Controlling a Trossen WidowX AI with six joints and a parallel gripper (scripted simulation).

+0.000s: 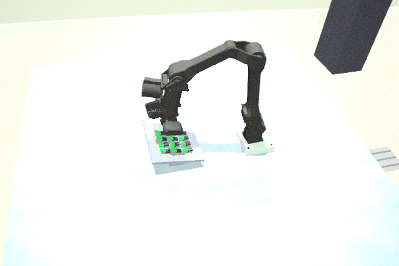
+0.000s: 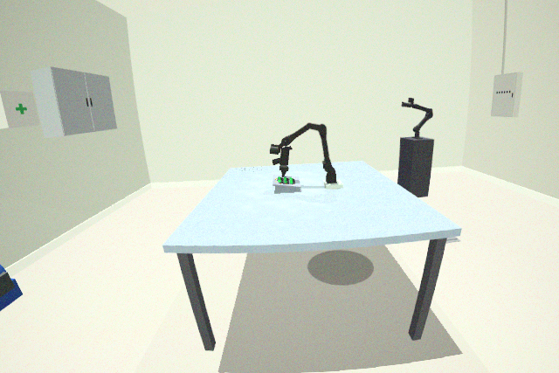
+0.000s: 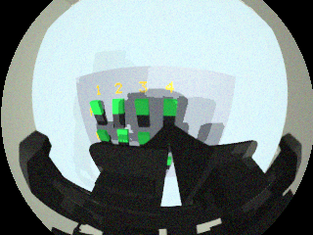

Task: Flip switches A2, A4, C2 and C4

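The switch panel point(image 1: 148, 147) point(image 2: 298, 184) lies in front of the arm, with green-and-black rockers. My gripper point(image 1: 172, 134) point(image 2: 283, 176) point(image 3: 168, 127) is shut and empty, pointing down over column 4. In the wrist view its tips overlap the near, black end of switch A4 point(image 3: 170, 107) point(image 1: 158, 132). Switch A2 point(image 3: 118, 106) point(image 1: 161, 144) shows in full, green at its far end. Switch C2 point(image 1: 183, 144) shows in the top view but is hidden by the fingers in the wrist view. C4 is mostly hidden. The exact tilts and any contact are too small to tell.
A1 point(image 3: 97, 107) and A3 point(image 3: 142, 107) flank A2. B2 point(image 3: 122, 136) and B3 point(image 3: 144, 138) lie just nearer the arm, partly beside the fingers. The arm's pale base point(image 1: 260, 149) point(image 2: 334, 186) stands on the table. A dark pedestal point(image 1: 349, 21) point(image 2: 415, 165) is beyond the table.
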